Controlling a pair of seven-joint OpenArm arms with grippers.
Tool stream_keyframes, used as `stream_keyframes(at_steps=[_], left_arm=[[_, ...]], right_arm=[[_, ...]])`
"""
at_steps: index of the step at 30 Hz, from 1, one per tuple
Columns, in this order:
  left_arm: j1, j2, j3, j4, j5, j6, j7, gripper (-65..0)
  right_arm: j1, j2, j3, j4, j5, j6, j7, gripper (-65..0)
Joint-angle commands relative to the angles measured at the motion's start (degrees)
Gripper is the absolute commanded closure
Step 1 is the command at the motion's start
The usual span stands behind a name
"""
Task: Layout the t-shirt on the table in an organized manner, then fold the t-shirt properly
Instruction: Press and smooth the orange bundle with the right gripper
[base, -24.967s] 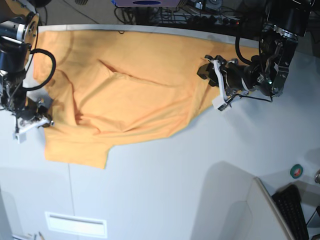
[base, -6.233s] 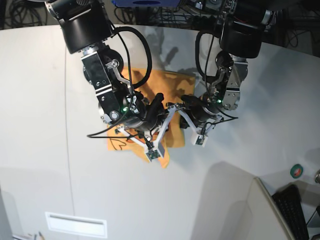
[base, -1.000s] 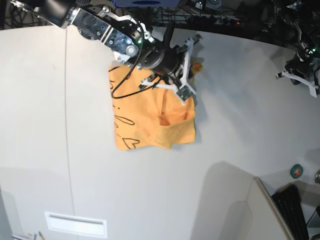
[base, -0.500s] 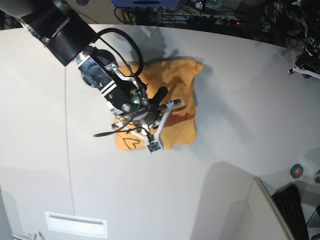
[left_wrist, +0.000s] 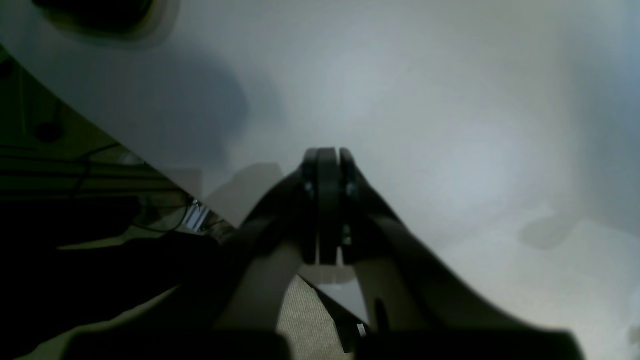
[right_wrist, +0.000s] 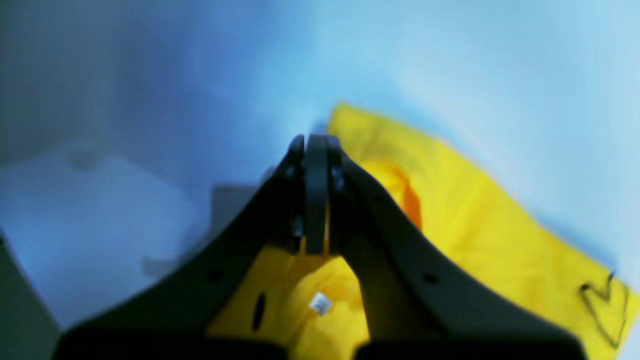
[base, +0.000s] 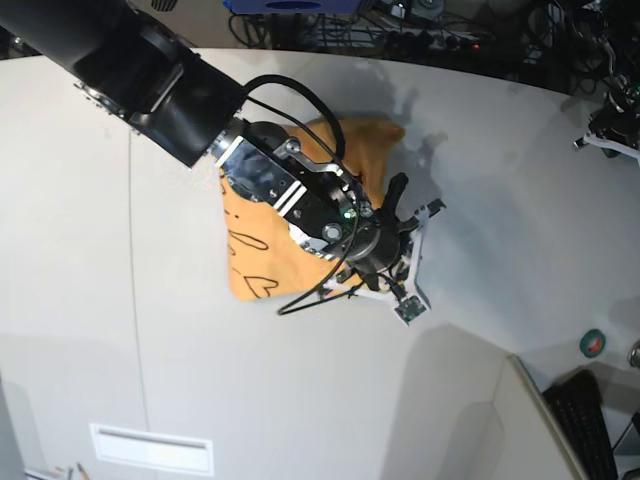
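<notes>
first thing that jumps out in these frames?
The folded orange-yellow t-shirt in the middle of the white table, black lettering and a heart outline along its near-left edge. The bulky black right arm reaches diagonally across it, the right gripper shut just past the shirt's right edge and holding nothing. The left gripper is also shut, parked at the table's far right edge.

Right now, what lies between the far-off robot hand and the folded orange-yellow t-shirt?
In the base view, only bare white table separates the left hand from the t-shirt.
</notes>
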Motion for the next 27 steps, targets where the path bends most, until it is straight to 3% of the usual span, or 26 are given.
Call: stream_keyframes(at_steps=[1, 5, 9, 13, 18, 20, 23, 25, 27], left_arm=[[-0.11, -1.11, -0.31, 0.88, -0.17, -0.01, -1.06, 0.0], [-0.37, -1.02, -0.23, 0.88, -0.17, -0.01, -1.06, 0.0], [-0.64, -0.23, 0.13, 0.88, -0.17, -0.28, -1.06, 0.0], [-0.64, -0.23, 2.76, 0.97, -0.17, -4.50, -0.97, 0.0], [-0.55, -0.23, 3.03, 0.97, -0.17, -5.64, -0.80, 0.0], [-0.29, -0.23, 3.03, 0.97, -0.17, -6.08, -0.80, 0.0], [-0.11, -0.23, 3.03, 1.32, -0.17, -8.01, -0.80, 0.0], [-0.11, -0.14, 3.12, 1.41, -0.17, -9.95, -0.80, 0.0], [-0.11, 1.18, 3.12, 1.67, -0.26, -14.08, -0.80, 0.0]], right_arm=[[0.85, 1.17, 0.67, 2.55, -0.51, -1.16, -0.07, 0.0], [-1.43, 3.46, 2.95, 5.71, -0.60, -7.41, -1.38, 0.0], [-1.43, 2.85, 2.69, -1.05, -0.60, -7.49, -1.21, 0.0], [-1.43, -2.34, 1.98, -5.98, -0.60, -7.41, -1.12, 0.0], [1.20, -4.01, -7.42, -8.79, -0.24, -7.41, -1.12, 0.0], [1.47, -4.01, -7.51, -6.15, -0.24, -7.41, -1.12, 0.0], [1.38, -3.48, -3.82, -0.09, -0.24, -7.41, -2.44, 0.0], [0.32, -1.37, -0.83, 4.40, -0.42, -7.41, -5.78, 0.0], [-1.00, 1.26, 2.51, 10.64, -0.51, -7.41, -8.07, 0.0]])
